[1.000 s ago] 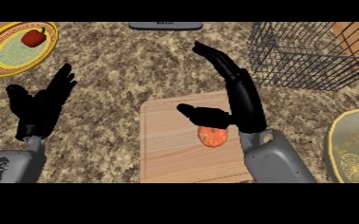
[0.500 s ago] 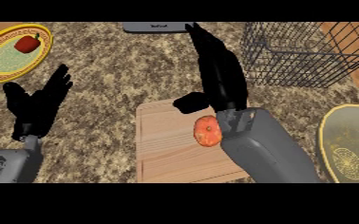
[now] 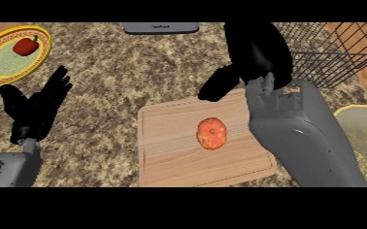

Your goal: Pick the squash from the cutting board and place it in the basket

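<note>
Cutting board [image 3: 172,162] on counter [image 3: 136,68], near front edge, centre. Squash [image 3: 211,133] on board, about mid-board. Right hand [image 3: 254,58] above board's far right corner, apart from squash. Basket [image 3: 323,53] at far right, behind board. Plate [image 3: 18,60] far left, with small vegetable [image 3: 26,45] on it. Left hand [image 3: 36,106] at left, just in front of plate. Second plate [image 3: 353,123] at right edge. Flat object [image 3: 160,27] at far edge, centre.

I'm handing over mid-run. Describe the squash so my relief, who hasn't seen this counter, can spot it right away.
Find the pale wooden cutting board on the speckled counter, in the lower middle of the head view. The squash lies near the board's centre, just left of the grey forearm of the right hand. It is the only thing on the board: a small, rounded orange-red lump, unlike the darker red item on the yellow-rimmed plate far left.
</note>
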Controlling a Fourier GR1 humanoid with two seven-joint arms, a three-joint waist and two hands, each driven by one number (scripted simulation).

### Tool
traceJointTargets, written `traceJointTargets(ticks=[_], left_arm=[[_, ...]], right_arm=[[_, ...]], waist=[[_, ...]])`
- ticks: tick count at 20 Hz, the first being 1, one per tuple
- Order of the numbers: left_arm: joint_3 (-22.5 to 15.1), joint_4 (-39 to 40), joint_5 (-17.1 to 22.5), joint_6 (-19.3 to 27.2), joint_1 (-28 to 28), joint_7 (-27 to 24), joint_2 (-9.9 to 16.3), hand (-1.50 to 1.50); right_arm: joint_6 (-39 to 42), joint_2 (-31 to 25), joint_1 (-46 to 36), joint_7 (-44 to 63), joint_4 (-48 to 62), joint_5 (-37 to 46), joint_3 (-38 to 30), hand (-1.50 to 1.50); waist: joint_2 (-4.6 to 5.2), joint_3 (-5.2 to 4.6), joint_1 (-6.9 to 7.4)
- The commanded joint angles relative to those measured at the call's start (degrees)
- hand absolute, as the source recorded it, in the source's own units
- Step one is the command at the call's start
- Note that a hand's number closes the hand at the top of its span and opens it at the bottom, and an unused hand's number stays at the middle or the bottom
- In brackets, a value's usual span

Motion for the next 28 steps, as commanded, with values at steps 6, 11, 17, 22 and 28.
traceJointTargets(ticks=[6,11,17,22,28], left_arm=[[0.6,-1.0,-0.6,0.5,1.4,-0.6,-0.5,0.0],[1.6,-0.2,0.1,-0.5,2.5,-1.8,-0.6,0.0],[1.5,2.7,-0.7,-1.2,-1.9,-1.5,-1.9,0.0],[0.7,0.2,-2.6,-1.2,1.4,-3.5,-3.0,0.0],[1.1,-0.8,-2.9,-1.1,-1.8,1.5,-3.2,0.0]], right_arm=[[15.1,-2.3,3.5,16.3,-13.4,-16.8,-6.9,-1.5],[12.3,-2.2,8.9,21.7,-25.0,-19.8,-5.0,-1.5],[7.8,-4.6,23.6,13.8,-35.0,-13.9,-2.5,-1.5],[2.1,-3.5,33.1,2.5,-33.7,-2.1,1.7,-1.5],[-11.2,1.5,43.4,-12.7,-24.0,13.5,11.0,-1.5]], waist=[[0.04,0.18,-0.35],[-0.03,0.13,-0.47],[0.91,0.16,0.35],[1.08,0.2,1.83],[1.14,0.24,1.98]])
